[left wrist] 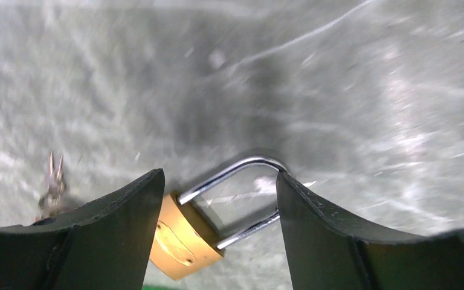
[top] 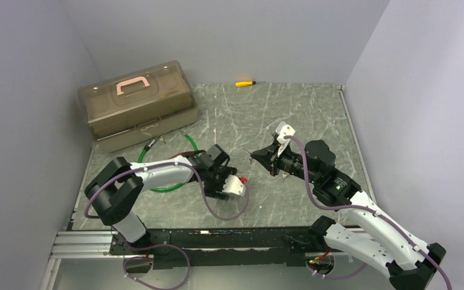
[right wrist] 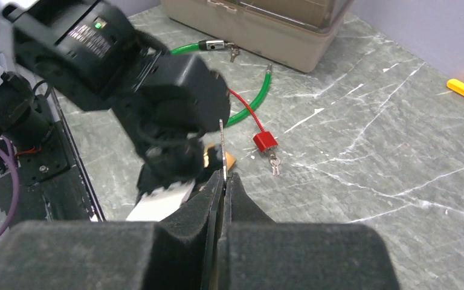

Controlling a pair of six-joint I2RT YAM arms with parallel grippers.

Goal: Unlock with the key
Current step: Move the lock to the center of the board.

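Key point(right wrist: 222, 148): I am clenching it in the right jaws, blade pointing sideways, just beside the left arm. Padlock point(left wrist: 184, 241): it is sitting down at the desk point(left wrist: 368, 90) between the wide-spread left jaws, shackle point(left wrist: 241, 166) touching one finger and brass body against the other; whether they are truly pinching it I cannot tell. Risks I am weighing: a lock caught this askew may swivel as the key pushes in, the thin key may twist in its grip, and the keyway is hidden.
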